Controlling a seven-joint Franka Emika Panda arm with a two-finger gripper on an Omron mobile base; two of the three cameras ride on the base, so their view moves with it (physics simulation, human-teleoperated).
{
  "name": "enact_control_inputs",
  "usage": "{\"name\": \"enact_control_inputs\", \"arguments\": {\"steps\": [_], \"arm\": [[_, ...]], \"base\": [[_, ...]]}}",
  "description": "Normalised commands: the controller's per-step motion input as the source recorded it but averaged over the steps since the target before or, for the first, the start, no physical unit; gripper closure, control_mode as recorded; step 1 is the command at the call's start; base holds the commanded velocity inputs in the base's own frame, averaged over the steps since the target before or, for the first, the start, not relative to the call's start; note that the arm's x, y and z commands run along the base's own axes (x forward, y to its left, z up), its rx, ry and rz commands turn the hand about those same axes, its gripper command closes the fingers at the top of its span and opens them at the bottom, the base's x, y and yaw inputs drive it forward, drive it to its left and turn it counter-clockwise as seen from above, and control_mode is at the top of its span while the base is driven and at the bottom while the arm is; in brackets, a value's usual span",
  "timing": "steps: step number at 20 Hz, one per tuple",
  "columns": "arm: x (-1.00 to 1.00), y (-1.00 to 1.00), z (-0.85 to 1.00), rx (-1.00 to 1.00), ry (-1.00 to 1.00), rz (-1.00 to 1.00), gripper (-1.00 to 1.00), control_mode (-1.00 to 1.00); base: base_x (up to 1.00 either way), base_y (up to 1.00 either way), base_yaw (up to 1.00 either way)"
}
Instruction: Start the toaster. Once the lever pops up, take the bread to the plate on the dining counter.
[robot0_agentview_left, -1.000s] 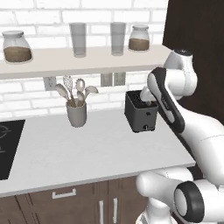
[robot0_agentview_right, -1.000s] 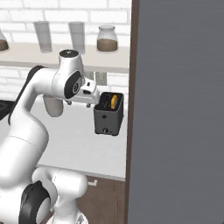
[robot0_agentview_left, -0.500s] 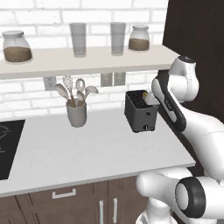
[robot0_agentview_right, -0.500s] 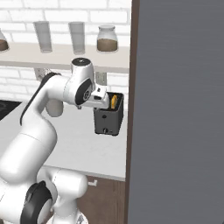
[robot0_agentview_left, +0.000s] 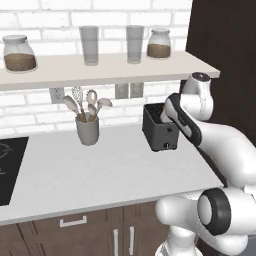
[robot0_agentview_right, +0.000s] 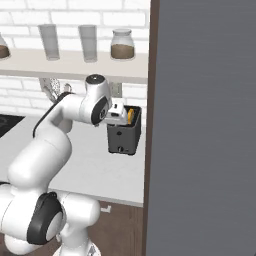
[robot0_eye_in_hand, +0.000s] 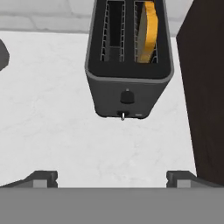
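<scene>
The boxy dark grey toaster (robot0_eye_in_hand: 127, 65) holds golden bread (robot0_eye_in_hand: 148, 30) upright in one slot; the tool (robot0_eye_in_hand: 112, 177) gapes wide, empty.

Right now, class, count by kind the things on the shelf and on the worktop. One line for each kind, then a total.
Jars with brown contents: 2
Drinking glasses: 2
Utensil holders: 1
Toasters: 1
Bread slices (in the toaster): 1
Total: 7
</scene>
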Motion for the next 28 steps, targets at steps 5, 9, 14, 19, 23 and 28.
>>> {"name": "enact_control_inputs", "arguments": {"steps": [5,9,14,19,23,28], "arm": [[0.15,-0.01,-0.38,0.00,-0.16,0.00,1.00,-1.00],[0.46,-0.09,-0.15,0.00,-0.03,-0.03,1.00,-1.00],[0.51,-0.13,-0.07,0.00,0.00,-0.06,1.00,-1.00],[0.29,-0.17,-0.01,0.00,0.03,-0.02,1.00,-1.00],[0.16,-0.03,-0.09,0.01,0.00,-0.01,1.00,-1.00],[0.04,-0.02,-0.29,0.02,0.00,0.00,1.00,-1.00]], "base": [[0.00,0.00,0.00],[0.00,0.00,0.00],[0.00,0.00,0.00],[0.00,0.00,0.00],[0.00,0.00,0.00],[0.00,0.00,0.00]]}}
